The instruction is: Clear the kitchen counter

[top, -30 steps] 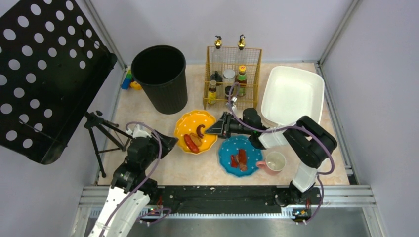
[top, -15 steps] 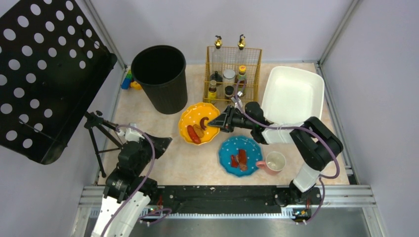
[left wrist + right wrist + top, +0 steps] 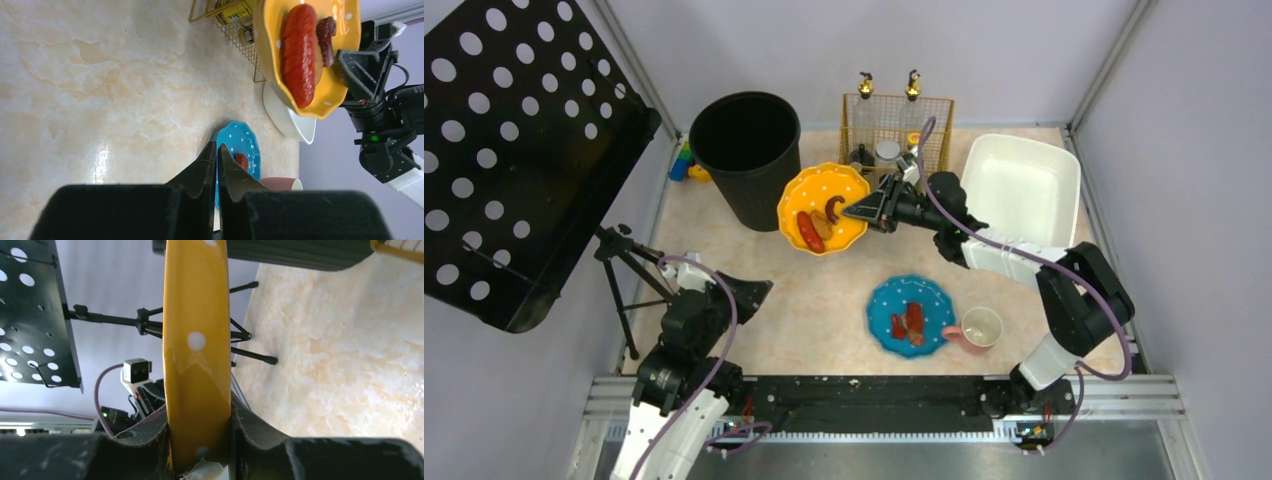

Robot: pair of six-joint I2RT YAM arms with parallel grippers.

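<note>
Plate [image 3: 810,194] rose w/ R end effector [image 3: 852,212]; wrist cam shows rim clamped.

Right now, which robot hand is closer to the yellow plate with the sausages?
Right. The right gripper is clamped on the yellow plate's rim. The left gripper is shut, well away near the kitchen counter's front left.

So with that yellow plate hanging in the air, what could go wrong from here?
The right gripper pinches the yellow plate only at its edge, so it might slip or tip. The sausages lie loose on it and could roll onto the kitchen counter instead of into the black bin. The plate also hangs close to the bin and the wire rack, so a swing might knock either.
</note>
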